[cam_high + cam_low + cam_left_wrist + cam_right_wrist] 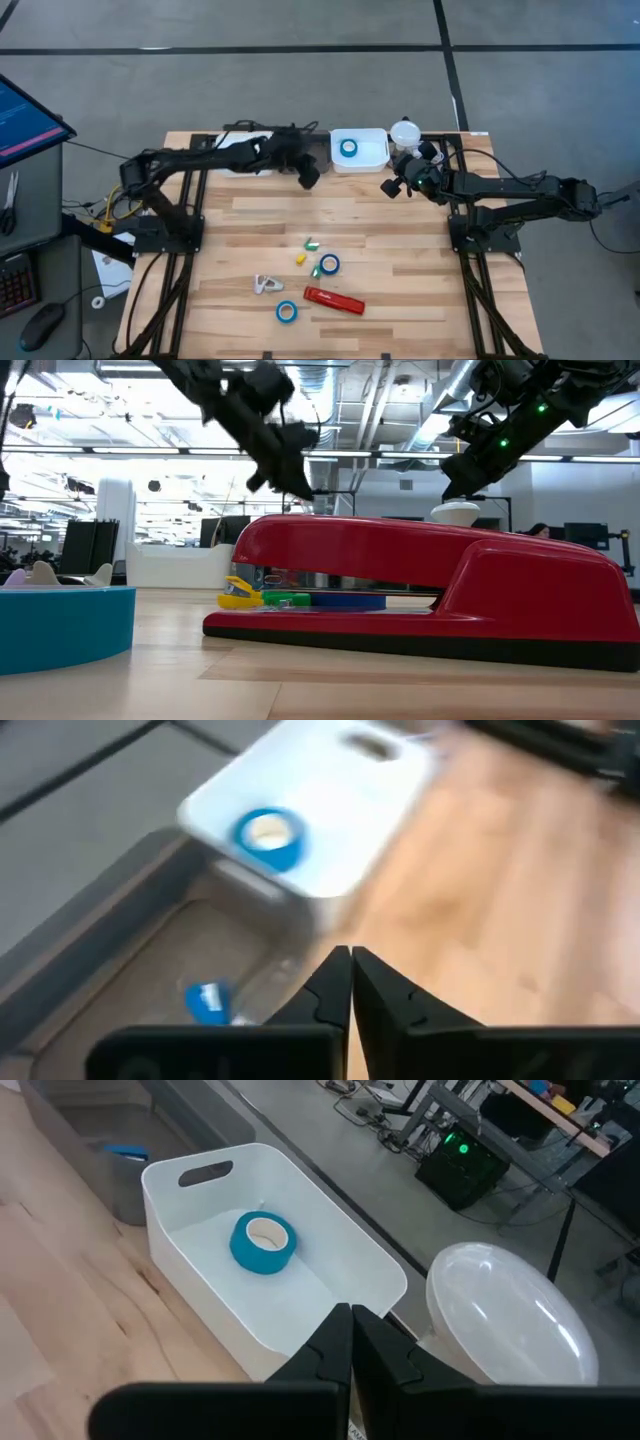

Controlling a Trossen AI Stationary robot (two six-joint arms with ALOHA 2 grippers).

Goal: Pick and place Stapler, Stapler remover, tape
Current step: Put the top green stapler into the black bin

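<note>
Lying near table's front edge, the stapler (334, 300) has two tape rolls (287, 311) beside it w/ small coloured bits (300, 259) nearby; a third roll (348, 148) sits in the white bin (375, 158). Left gripper (308, 176) and right gripper (392, 187), both closed & empty, flank the bin.
</note>
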